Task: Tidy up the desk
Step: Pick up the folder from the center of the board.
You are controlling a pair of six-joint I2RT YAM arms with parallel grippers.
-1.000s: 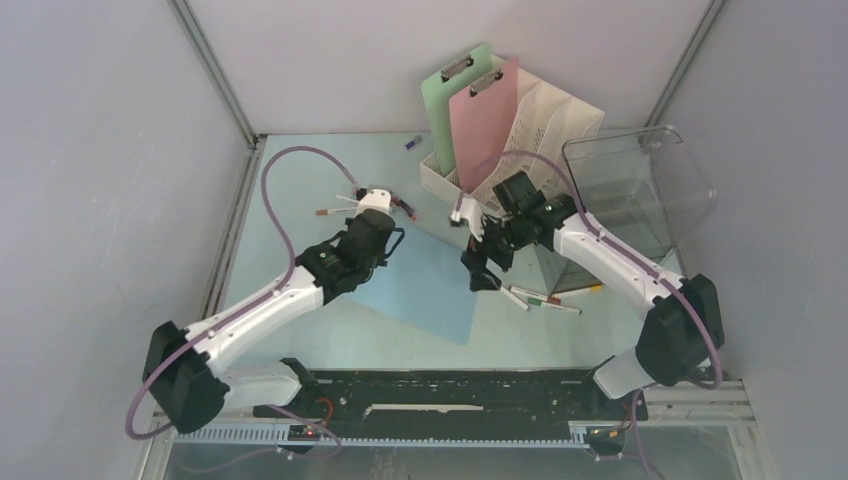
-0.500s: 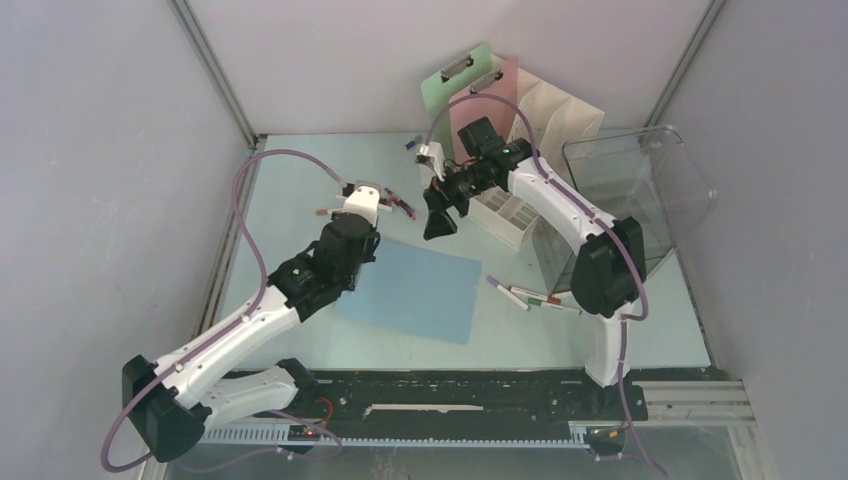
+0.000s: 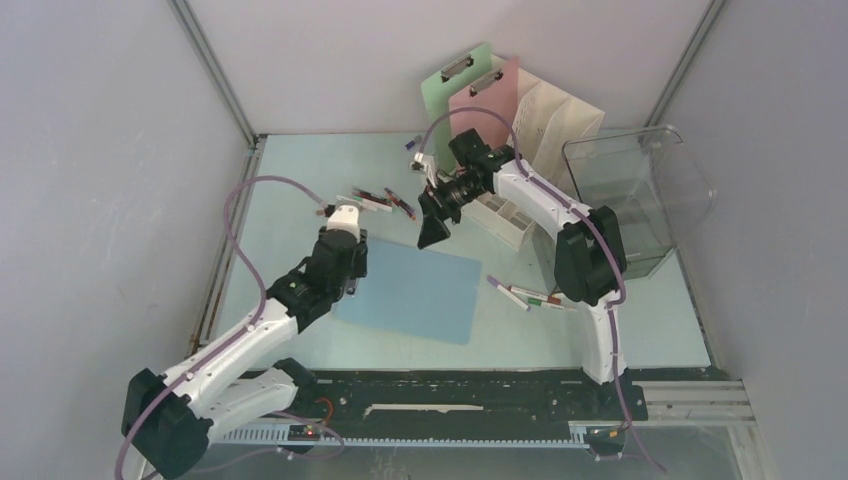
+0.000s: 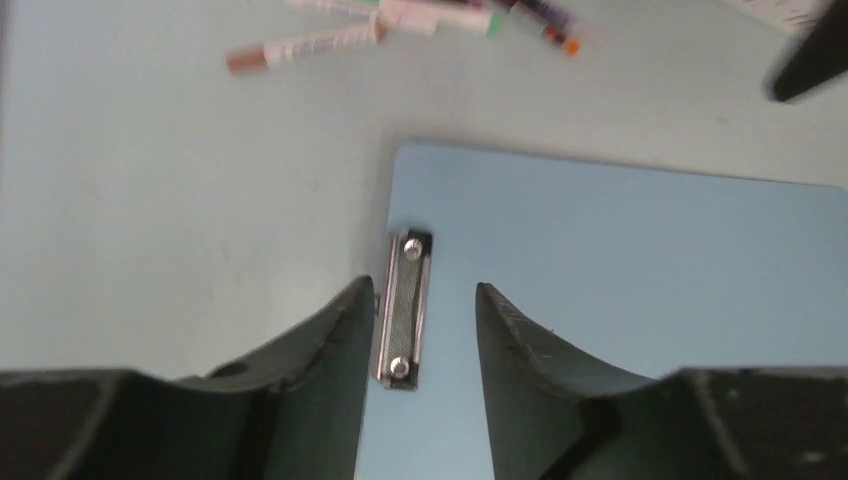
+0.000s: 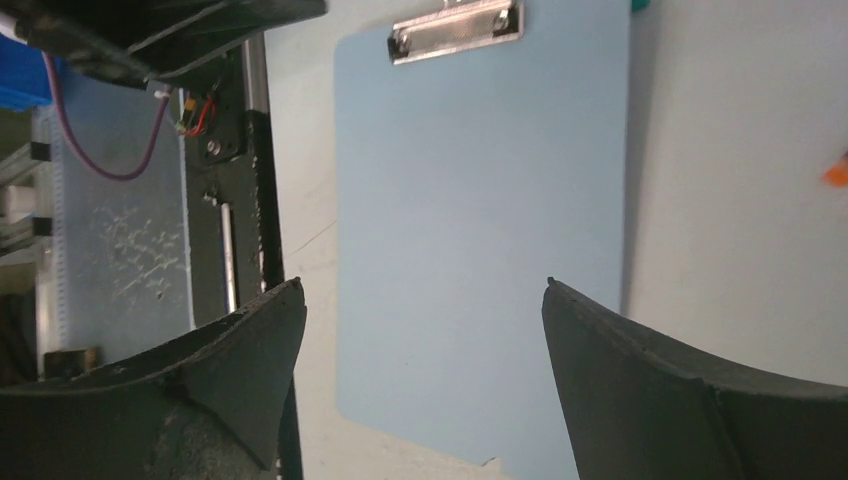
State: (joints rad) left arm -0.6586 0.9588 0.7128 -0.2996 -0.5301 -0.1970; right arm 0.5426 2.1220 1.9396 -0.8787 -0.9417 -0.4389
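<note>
Over the blue clipboard [image 3: 420,290], left gripper [image 4: 422,288] points down; right gripper [image 5: 422,285] gapes.

Open desk [image 3: 300,160] left of the blue clipboard [image 3: 420,290] — markers [image 3: 375,200] lie beyond it.

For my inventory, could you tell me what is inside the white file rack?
A pale green clipboard and a pink clipboard stand upright in the white file rack; the right arm partly hides its front compartments.

- I am looking into a small test booth: plain grey walls [image 3: 100,150] are closing in the desk [image 3: 290,190].
- Clipboards [image 3: 490,95] and pens [image 3: 375,200] are making it look like an office.
</note>
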